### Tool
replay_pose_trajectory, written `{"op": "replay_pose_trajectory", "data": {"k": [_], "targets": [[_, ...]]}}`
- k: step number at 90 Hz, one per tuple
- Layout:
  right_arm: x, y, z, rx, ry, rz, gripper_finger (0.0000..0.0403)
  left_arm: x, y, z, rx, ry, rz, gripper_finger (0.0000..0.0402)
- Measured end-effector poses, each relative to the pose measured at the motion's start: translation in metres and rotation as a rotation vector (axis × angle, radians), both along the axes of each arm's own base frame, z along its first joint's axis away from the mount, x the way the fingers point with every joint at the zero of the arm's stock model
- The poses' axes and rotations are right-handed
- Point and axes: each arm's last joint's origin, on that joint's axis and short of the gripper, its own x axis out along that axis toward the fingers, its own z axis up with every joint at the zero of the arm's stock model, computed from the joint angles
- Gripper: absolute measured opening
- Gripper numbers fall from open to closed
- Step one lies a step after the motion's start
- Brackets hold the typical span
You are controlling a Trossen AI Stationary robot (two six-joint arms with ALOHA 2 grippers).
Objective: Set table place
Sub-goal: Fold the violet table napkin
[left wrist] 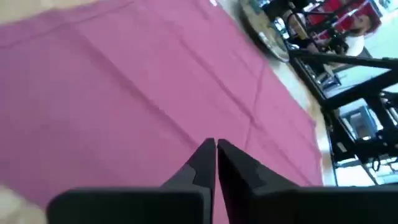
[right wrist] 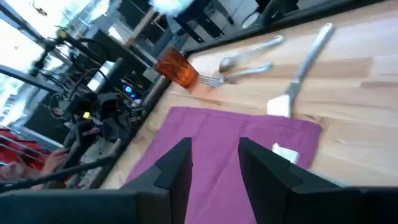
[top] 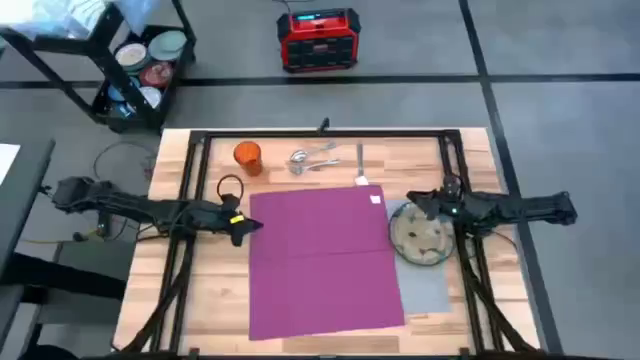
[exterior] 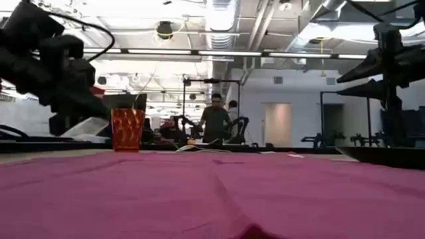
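The magenta napkin [top: 325, 260] lies spread flat mid-table, covering most of the grey placemat [top: 425, 290], so the clenched left gripper [top: 243, 226] at its edge should reopen and pinch only cloth, while the released right gripper [top: 425, 205] hovers over the plate [top: 420, 240].

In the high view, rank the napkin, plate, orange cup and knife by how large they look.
1. Magenta napkin, by far the largest, spread open mid-table.
2. Plate, partly under the right gripper.
3. Orange cup.
4. Knife: long but thin.
The cup covers clearly more area than the knife.
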Motion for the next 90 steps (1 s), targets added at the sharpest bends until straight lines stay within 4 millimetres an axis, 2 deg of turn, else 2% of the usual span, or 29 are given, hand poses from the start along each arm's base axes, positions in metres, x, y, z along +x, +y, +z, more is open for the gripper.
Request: {"op": "replay_pose_trajectory", "data": {"k": [27, 61, 76, 90], "targets": [[-0.01, -0.001, 0.037, -0.07, -0.081, 0.01, 0.0118, 0.01, 0.0, 0.045, 0.106, -0.12, -0.032, 0.0], [-0.012, -0.001, 0.044, -0.056, -0.13, 0.008, 0.0118, 0.015, 0.008, 0.088, 0.188, -0.186, 0.003, 0.0], [-0.013, -0.002, 0.068, -0.09, -0.15, 0.009, 0.0118, 0.019, 0.011, 0.131, 0.309, -0.078, -0.022, 0.0], [-0.013, -0.004, 0.116, -0.202, -0.095, -0.014, 0.0118, 0.026, 0.022, 0.184, 0.469, 0.018, -0.023, 0.0]]}}
